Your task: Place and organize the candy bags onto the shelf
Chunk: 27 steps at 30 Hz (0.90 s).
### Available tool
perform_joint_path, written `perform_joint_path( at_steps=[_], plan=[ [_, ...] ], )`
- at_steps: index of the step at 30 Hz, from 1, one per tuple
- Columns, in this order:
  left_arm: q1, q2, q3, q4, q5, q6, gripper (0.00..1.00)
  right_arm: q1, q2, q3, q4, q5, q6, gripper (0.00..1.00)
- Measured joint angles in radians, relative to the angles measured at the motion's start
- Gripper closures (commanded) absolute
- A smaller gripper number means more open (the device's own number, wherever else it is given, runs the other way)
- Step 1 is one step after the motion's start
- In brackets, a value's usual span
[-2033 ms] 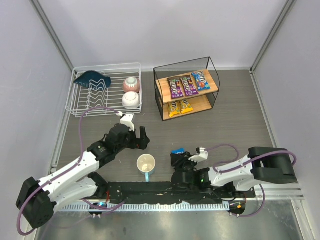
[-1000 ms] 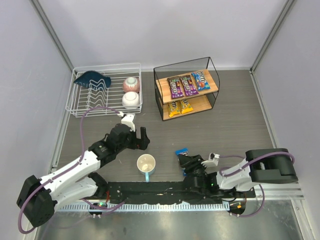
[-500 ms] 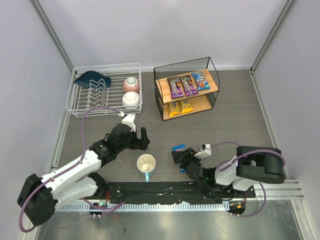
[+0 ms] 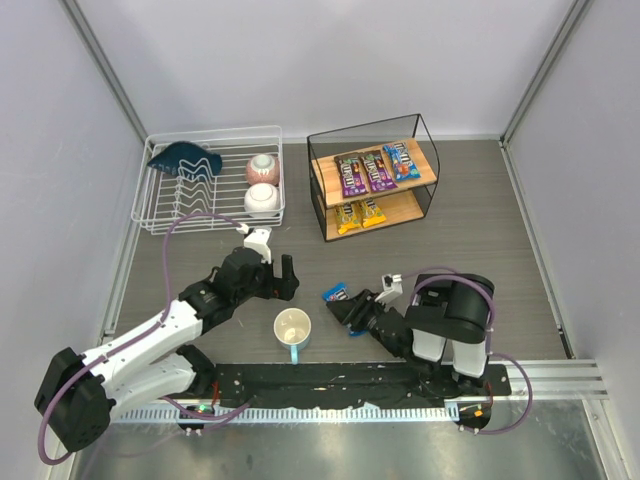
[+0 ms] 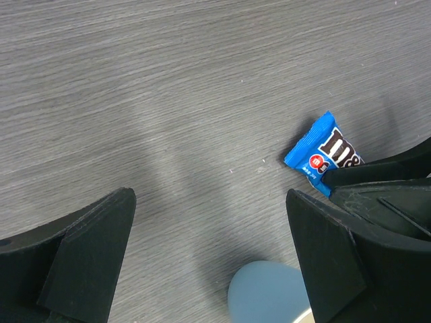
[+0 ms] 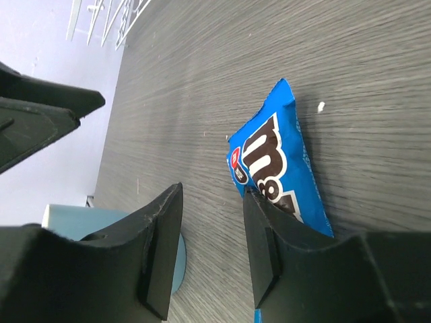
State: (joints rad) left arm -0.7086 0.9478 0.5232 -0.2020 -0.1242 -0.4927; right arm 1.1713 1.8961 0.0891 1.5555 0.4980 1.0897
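One blue candy bag (image 4: 335, 292) lies flat on the table right of the mug; it also shows in the left wrist view (image 5: 323, 153) and the right wrist view (image 6: 276, 158). My right gripper (image 4: 348, 310) is low at the table, jaws apart (image 6: 212, 195). The bag lies against the outer side of one finger (image 6: 266, 249), not between the jaws. My left gripper (image 4: 284, 275) is wide open and empty (image 5: 209, 198), just left of the bag. The shelf (image 4: 424, 134) holds two purple bags (image 4: 351, 175) and a blue bag (image 4: 402, 160) on top, and two yellow bags (image 4: 348, 215) below.
A light blue mug (image 4: 292, 328) stands just below both grippers, seen also in the left wrist view (image 5: 269, 296). A white wire dish rack (image 4: 205, 215) with two bowls and a blue item sits at the back left.
My right arm has swung left and its gripper has turned toward the mug. The blue bag has slid left with it. The left arm has barely moved.
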Motion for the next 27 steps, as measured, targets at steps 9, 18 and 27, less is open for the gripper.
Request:
perform_joint_path(
  at_steps=[9,18,27],
  plan=[
    [0.000,0.000,0.000,0.000,-0.007,0.002,0.00,-0.024,-0.046,0.007,-0.019,-0.139,-0.111,0.50],
    [0.000,0.000,0.000,-0.001,-0.007,0.003,0.00,-0.021,-0.418,0.042,-0.507,-0.226,-0.271,0.44],
    [0.000,0.000,0.000,-0.001,-0.007,0.003,0.00,-0.022,-0.766,0.067,-0.849,-0.138,-0.324,0.41]
  ],
)
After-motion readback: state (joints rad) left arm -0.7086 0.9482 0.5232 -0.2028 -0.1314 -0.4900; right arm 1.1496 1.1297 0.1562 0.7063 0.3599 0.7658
